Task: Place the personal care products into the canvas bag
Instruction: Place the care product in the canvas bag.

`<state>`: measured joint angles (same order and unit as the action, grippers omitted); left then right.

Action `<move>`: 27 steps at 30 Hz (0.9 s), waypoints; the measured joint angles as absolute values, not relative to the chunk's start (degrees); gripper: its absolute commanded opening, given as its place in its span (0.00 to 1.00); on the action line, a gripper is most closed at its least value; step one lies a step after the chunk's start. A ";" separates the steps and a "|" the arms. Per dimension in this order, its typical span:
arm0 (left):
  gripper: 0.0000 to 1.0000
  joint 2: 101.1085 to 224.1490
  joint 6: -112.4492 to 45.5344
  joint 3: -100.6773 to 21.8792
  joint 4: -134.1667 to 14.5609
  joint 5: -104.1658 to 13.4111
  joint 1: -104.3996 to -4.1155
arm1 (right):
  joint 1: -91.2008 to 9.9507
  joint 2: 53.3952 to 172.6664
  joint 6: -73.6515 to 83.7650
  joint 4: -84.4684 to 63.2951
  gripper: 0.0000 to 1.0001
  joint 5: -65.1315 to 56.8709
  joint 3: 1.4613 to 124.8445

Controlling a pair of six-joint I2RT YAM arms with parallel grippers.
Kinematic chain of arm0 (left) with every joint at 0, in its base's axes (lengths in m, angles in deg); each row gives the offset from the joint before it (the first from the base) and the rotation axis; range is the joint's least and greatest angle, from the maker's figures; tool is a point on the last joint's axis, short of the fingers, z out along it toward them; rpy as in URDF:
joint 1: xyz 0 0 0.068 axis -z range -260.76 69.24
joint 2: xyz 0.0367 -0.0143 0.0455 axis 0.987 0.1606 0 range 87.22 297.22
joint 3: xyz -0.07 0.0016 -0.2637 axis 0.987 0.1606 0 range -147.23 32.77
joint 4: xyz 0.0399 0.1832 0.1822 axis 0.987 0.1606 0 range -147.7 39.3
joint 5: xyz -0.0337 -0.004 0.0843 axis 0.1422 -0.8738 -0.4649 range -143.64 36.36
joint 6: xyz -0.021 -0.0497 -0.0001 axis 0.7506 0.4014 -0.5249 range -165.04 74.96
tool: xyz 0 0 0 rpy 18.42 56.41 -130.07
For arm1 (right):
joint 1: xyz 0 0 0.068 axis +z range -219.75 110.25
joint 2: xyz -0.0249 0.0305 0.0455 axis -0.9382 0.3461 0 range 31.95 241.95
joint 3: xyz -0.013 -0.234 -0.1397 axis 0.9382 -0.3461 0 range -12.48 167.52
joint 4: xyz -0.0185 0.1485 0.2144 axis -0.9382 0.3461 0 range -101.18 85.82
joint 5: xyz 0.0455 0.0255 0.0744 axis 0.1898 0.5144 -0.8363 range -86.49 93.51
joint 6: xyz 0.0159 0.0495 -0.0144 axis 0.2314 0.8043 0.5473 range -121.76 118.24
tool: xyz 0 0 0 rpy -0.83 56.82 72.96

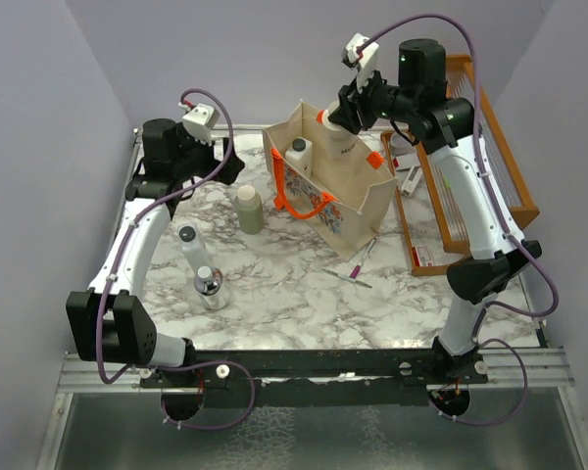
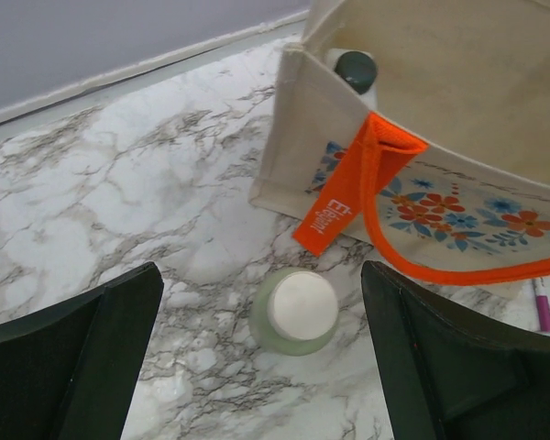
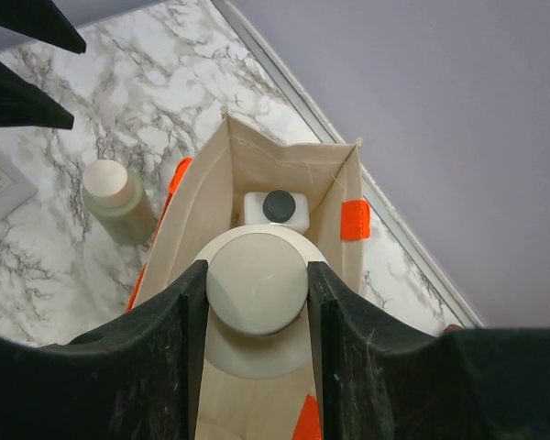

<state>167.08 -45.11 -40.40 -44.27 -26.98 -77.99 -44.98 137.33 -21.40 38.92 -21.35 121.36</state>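
The canvas bag (image 1: 348, 181) stands upright at the middle back of the marble table. A white bottle with a dark cap (image 1: 297, 153) stands inside it. My right gripper (image 1: 345, 110) is shut on the cream cap of the beige bottle (image 3: 257, 280) and holds it above the bag's open mouth (image 3: 211, 183). My left gripper (image 2: 261, 362) is open, above the upright olive-green bottle (image 2: 296, 310), which stands just left of the bag (image 2: 321, 110). A white bottle with a grey cap (image 1: 191, 245) and a short clear bottle with a chrome cap (image 1: 209, 286) are at the front left.
The orange wooden slatted rack (image 1: 480, 166) stands to the right of the bag. A pink pen (image 1: 365, 253) and another pen (image 1: 348, 277) lie in front of the bag. The bag's orange handle (image 2: 385, 202) hangs down its floral side.
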 measured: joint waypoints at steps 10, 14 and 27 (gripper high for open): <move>0.85 170.81 -46.42 -41.95 -46.39 -23.29 -67.94 | -45.11 141.64 -20.11 35.14 0.01 -23.73 117.08; 0.81 175.38 -46.21 -42.93 -47.79 -23.01 -67.06 | -45.13 143.45 -19.78 33.92 0.01 -24.11 115.31; 0.40 184.02 -45.68 -45.60 -50.85 -21.06 -65.60 | -45.13 148.31 -17.88 28.32 0.01 -24.19 111.72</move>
<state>184.02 -45.68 -45.60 -50.85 -21.06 -65.60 -45.13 148.31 -17.88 28.32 -24.19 111.72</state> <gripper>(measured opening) 0.596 0.422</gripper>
